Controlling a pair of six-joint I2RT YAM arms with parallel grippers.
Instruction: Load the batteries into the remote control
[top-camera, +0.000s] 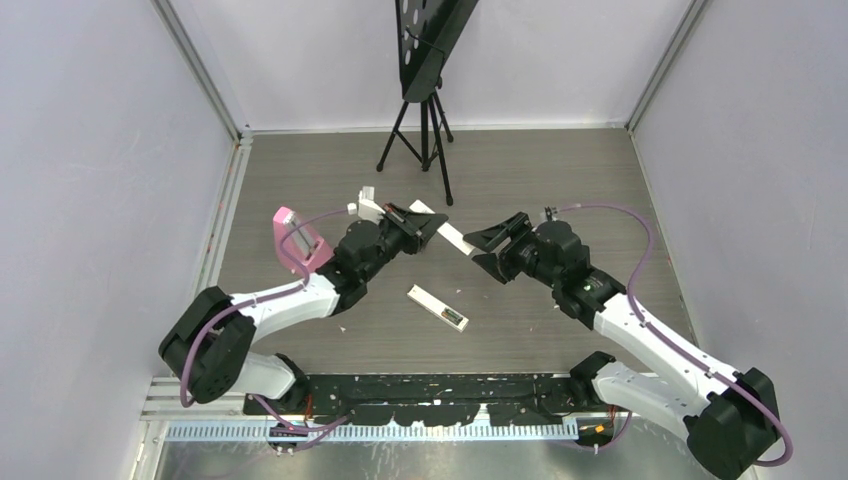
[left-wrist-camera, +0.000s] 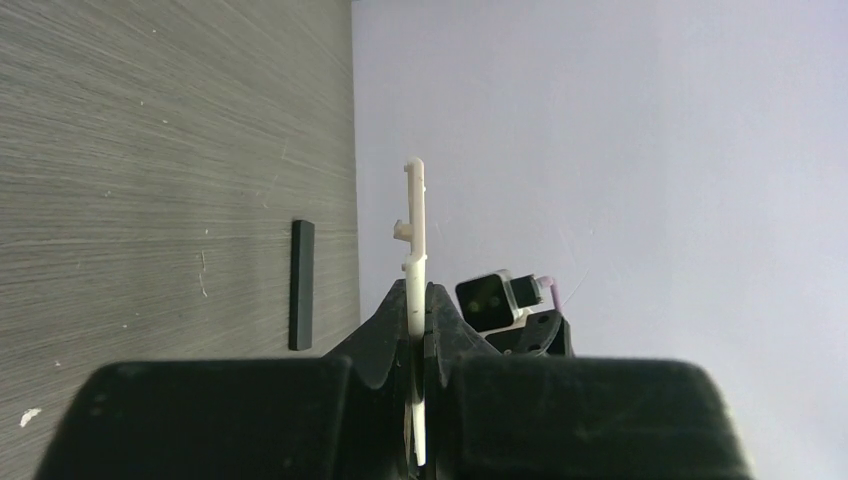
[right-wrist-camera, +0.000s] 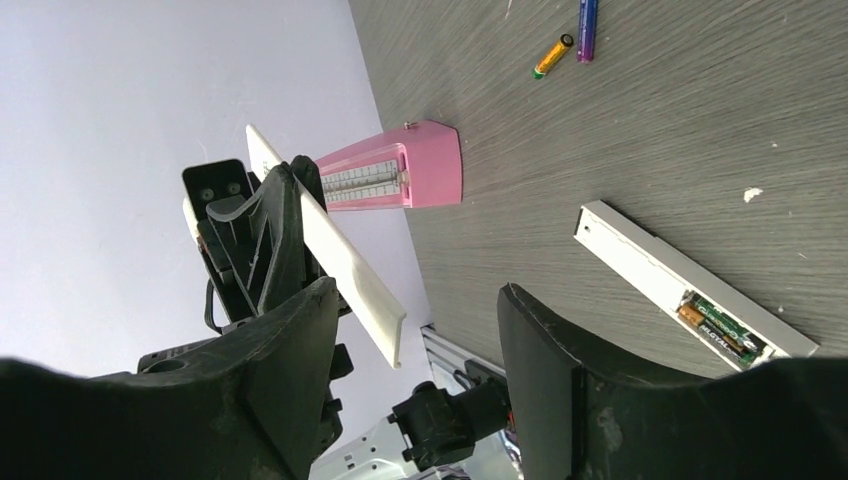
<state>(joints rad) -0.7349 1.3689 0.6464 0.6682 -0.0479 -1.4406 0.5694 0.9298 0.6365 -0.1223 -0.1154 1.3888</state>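
Two loose batteries (right-wrist-camera: 553, 56) lie well apart from the gaping right pincer (right-wrist-camera: 415, 300).

Grey wood-grain table (top-camera: 560, 180) carries a long white plastic remote control (top-camera: 438, 307). Beyond-left of it sits a pink wedge-shaped box (top-camera: 300, 238), and straight beyond it a black metal tripod (top-camera: 420, 140).

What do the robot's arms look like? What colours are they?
The left arm and right arm have white shells with chunky black joints. A thin purple cable loops along each. The left gripper and right gripper are black, with two wedge-shaped fingers apiece.
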